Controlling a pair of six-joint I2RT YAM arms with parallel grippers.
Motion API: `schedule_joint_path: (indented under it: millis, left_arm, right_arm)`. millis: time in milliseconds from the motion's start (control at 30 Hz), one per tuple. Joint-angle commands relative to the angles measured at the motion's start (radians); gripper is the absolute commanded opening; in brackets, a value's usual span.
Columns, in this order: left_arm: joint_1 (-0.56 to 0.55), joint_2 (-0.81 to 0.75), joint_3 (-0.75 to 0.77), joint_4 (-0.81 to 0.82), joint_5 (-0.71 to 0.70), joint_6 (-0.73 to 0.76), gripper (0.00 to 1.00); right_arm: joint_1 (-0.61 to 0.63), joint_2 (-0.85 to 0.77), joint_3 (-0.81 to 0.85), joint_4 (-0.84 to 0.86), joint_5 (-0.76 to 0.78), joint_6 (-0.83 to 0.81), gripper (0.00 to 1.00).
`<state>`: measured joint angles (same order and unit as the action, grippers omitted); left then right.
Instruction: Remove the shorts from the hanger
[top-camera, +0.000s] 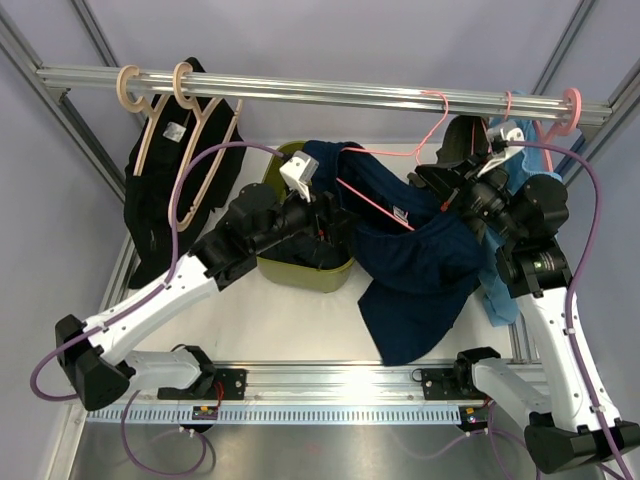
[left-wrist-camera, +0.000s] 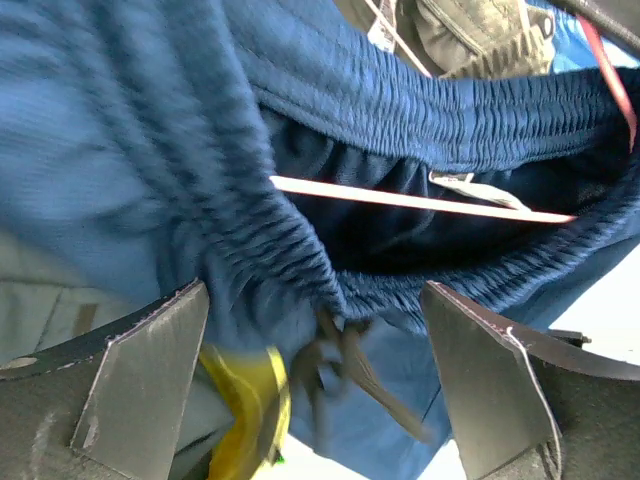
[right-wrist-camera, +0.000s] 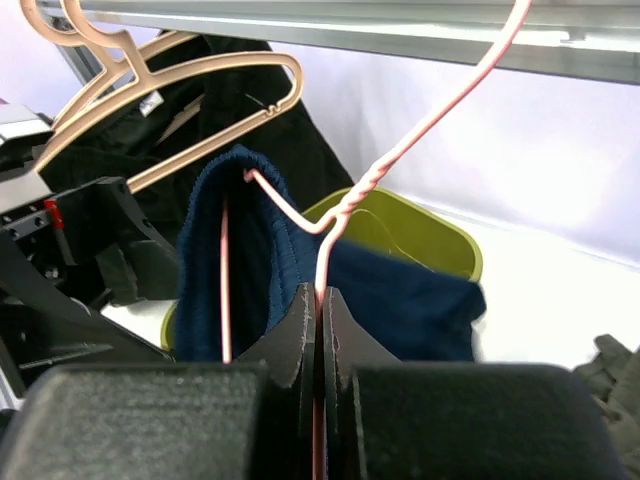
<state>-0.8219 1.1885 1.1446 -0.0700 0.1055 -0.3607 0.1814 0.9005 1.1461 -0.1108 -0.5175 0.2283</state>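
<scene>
The navy blue shorts (top-camera: 415, 260) hang on a pink wire hanger (top-camera: 375, 205) in the air, mostly to the right of the bin. My left gripper (top-camera: 322, 212) is open at their left end. In the left wrist view the gathered waistband (left-wrist-camera: 300, 250) and drawstring (left-wrist-camera: 350, 370) lie between its fingers (left-wrist-camera: 140, 380), with the hanger wire (left-wrist-camera: 420, 203) crossing the waist opening. My right gripper (right-wrist-camera: 321, 310) is shut on the pink hanger's wire stem (right-wrist-camera: 322, 250), below the twist. A second dark pair of shorts (top-camera: 160, 190) hangs on beige hangers (top-camera: 185, 140) at the rail's left.
An olive-green bin (top-camera: 300, 265) sits under the left gripper. The metal rail (top-camera: 330, 92) runs across the back. Olive-green shorts (top-camera: 465, 135) and a light-blue pair (top-camera: 500, 290) hang by the right arm, under another pink hanger (top-camera: 565, 115).
</scene>
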Motion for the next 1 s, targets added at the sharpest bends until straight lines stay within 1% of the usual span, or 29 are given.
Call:
schedule_joint_path:
  millis: [0,100,300,400,500,600,733,800,833,967]
  left_arm:
    - [-0.005,0.016,0.058,0.108,0.069,0.026,0.92]
    - [-0.005,0.019,0.063,0.105,0.062,0.034,0.92]
    - [-0.005,-0.010,0.041,0.096,0.034,0.045,0.92]
    - [-0.005,-0.018,0.027,0.104,0.026,0.042,0.92]
    - [-0.005,-0.017,0.030,0.099,0.025,0.046,0.92]
    - [-0.003,-0.013,0.044,0.084,0.017,0.061,0.92]
    - [-0.003,-0.020,0.053,0.073,0.003,0.074,0.92]
    - [-0.003,-0.027,0.047,0.073,-0.010,0.074,0.92]
    - [-0.005,-0.030,0.046,0.073,-0.019,0.074,0.92]
    - [-0.002,-0.036,0.038,0.076,-0.027,0.074,0.92]
  right_arm:
    - [0.030,0.006,0.041,-0.161,-0.237,-0.024,0.00]
    - [0.030,0.058,0.070,-0.103,-0.243,-0.007,0.00]
    - [0.030,0.090,0.083,-0.087,-0.233,-0.032,0.00]
    - [0.030,0.106,0.109,-0.073,-0.201,-0.090,0.00]
    - [0.030,0.123,0.127,-0.055,-0.145,-0.219,0.00]
    - [0.030,0.126,0.135,-0.012,-0.112,-0.305,0.00]
    - [0.030,0.144,0.150,0.071,-0.024,-0.314,0.00]
    - [0.030,0.147,0.153,0.100,-0.001,-0.311,0.00]
    - [0.030,0.150,0.153,0.144,0.011,-0.314,0.00]
    - [0.030,0.178,0.173,0.198,0.053,-0.313,0.00]
